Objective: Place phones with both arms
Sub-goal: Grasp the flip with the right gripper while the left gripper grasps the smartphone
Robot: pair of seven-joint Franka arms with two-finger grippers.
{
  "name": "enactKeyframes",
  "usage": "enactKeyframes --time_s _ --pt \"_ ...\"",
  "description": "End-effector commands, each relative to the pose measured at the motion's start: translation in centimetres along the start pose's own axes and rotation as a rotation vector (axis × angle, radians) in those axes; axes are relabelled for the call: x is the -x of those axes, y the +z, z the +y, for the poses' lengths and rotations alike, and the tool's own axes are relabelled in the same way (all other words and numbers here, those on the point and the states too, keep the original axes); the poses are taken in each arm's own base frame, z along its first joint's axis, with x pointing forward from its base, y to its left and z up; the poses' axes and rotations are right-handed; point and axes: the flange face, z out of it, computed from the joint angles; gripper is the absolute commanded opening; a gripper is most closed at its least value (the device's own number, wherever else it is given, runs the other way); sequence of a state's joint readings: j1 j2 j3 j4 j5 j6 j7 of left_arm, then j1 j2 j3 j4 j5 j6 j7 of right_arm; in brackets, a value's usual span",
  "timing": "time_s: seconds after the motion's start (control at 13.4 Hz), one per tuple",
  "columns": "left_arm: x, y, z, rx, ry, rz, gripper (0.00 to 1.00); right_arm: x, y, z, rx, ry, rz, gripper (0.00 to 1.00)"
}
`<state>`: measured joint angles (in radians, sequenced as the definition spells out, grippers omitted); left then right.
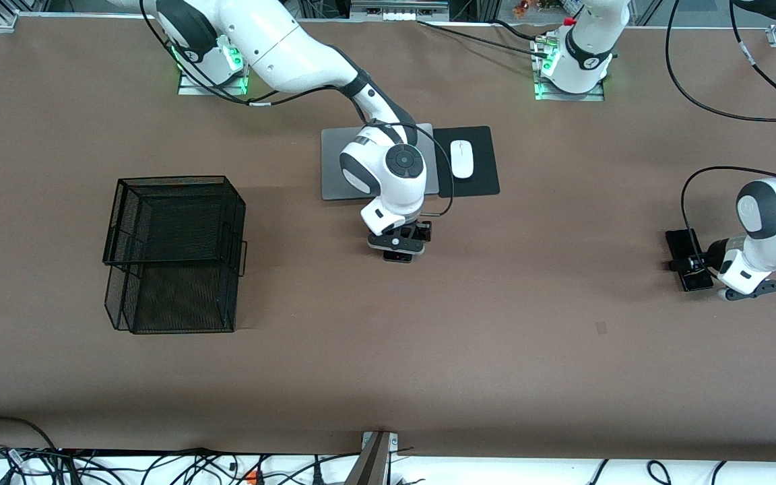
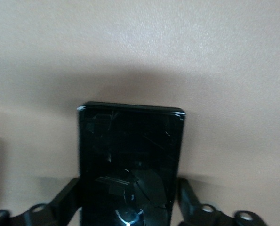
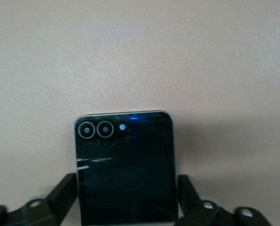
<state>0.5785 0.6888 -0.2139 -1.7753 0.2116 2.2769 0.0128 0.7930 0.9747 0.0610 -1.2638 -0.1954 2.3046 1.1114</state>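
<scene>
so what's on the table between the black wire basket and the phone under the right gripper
Nothing: in the front view, bare brown tabletop runs from the black wire mesh basket to that phone.

The long slim black glass-faced phone (image 1: 688, 259) lies flat on the brown table at the left arm's end, well apart from the silver laptop (image 1: 334, 165) and nearer to the front camera than it, its dark screen (image 2: 130, 165) scratched and cracked, and its narrow end reaching out past the black fingers (image 2: 189, 197) that flank its long sides. The small squarish dark-faced phone with a pale rim and two ringed camera circles (image 3: 125, 167) sits between black fingers (image 3: 60, 193) just in front of that laptop; only a sliver shows (image 1: 398, 256).
</scene>
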Motion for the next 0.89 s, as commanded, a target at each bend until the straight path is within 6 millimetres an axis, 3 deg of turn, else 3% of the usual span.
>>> enactKeyframes --time_s 0.0,0.15,0.3,0.45,0.6,0.82 --pt "0.6 0.0 -0.1 -0.003 0.049 0.003 0.45 0.1 0.1 -0.3 0.006 -0.022 0.007 0.42" --pt "0.4 -0.7 -0.1 -0.005 0.084 0.011 0.30 -0.1 -0.2 -0.2 0.006 -0.021 0.008 0.22" --pt "0.3 -1.2 0.0 -0.007 0.085 0.021 0.30 -0.7 -1.5 0.0 0.025 -0.030 0.002 0.19" --pt "0.1 -3.0 0.6 -0.017 0.089 0.044 0.31 -1.3 -4.2 0.0 0.050 -0.034 -0.006 0.02" --pt "0.2 -5.0 1.3 -0.025 0.100 0.038 0.31 -2.0 -7.6 -0.2 0.057 -0.028 -0.003 0.00" --pt "-0.7 -9.9 4.2 -0.019 0.133 0.005 0.30 -4.0 -13.3 0.5 0.079 -0.013 -0.009 0.00"
